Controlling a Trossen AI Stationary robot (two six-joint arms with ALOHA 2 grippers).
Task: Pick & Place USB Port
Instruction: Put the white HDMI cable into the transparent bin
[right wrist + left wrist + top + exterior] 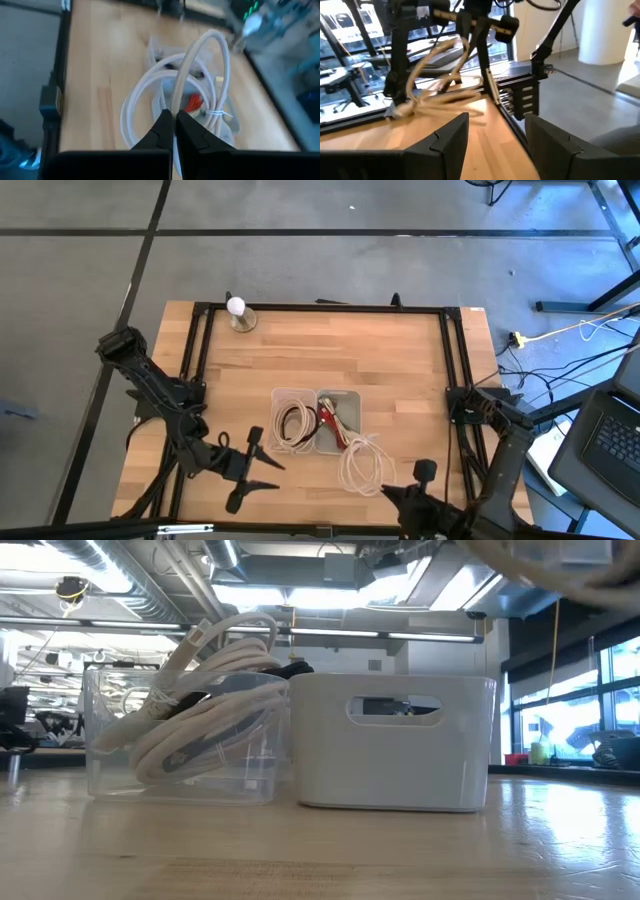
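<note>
My right gripper (174,131) is pinched tight on a white coiled USB cable (362,465), fingers closed with the cord running up between the tips in the right wrist view. In the high view that gripper (384,490) sits low, right of centre, near the table's front edge, and the cable loops hang off it just right of and below the bins. In the left wrist view the same cable (437,95) shows in the upper left half, looped under the right arm, apparently lifted off the wood; I can't tell whether its lowest part touches the table.

My left gripper (262,468) is at lower left of the high view, fingers part open, holding nothing, clear of the bins. Its two dark fingers (447,140) show apart at the bottom of its wrist view.

Two bins sit side by side, touching, at centre of the wooden table (400,370). The clear bin (294,420) on the left holds coiled white and dark cables. The white bin (340,420) on the right holds a red-tipped cable. In the low view the clear bin (180,740) is at left, cables bulging over the rim, and the white bin (395,740) at right.

A small white ball on a round base (238,312) stands at the upper left of the table.
</note>
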